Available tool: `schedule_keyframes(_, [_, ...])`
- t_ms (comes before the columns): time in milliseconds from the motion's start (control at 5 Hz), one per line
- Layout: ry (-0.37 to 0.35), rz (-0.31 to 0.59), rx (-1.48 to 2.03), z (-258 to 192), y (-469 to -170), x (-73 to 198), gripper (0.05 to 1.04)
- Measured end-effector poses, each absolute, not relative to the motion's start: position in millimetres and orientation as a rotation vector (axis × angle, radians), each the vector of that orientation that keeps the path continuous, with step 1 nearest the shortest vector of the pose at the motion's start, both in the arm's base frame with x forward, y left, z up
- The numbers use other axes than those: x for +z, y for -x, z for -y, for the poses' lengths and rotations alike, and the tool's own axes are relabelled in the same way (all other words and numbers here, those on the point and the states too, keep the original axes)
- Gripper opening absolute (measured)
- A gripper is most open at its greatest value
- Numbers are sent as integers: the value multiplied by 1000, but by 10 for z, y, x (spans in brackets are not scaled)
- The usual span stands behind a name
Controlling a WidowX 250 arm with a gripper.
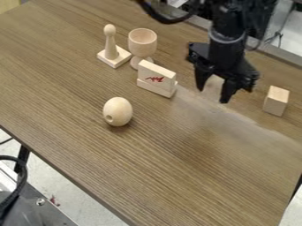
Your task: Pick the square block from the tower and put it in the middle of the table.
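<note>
A pale, block-like shape is at the gripper, far and right of centre; I take it for the square block, without certainty. I cannot tell how far open the gripper is or whether it has hold of the shape. Bare wood should be light, stiff, hardly fragile and only mildly slippery; best held squarely across 2 opposite flat faces, at mid-height. Farther right stands 1 wooden block. Left are 1 red-marked slab, 1 goblet and 1 peg; nearer, 1 wooden ball on the table.
</note>
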State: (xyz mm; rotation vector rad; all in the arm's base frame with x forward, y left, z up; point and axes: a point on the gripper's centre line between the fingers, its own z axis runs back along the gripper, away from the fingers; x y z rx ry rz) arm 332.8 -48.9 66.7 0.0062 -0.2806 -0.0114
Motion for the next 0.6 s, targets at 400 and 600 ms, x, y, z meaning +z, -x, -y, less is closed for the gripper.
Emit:
schedule_keyframes(400, [23,253,113,329,-3247,475,565])
schedule_keyframes(600, [22,237,136,325,-3232,378,565])
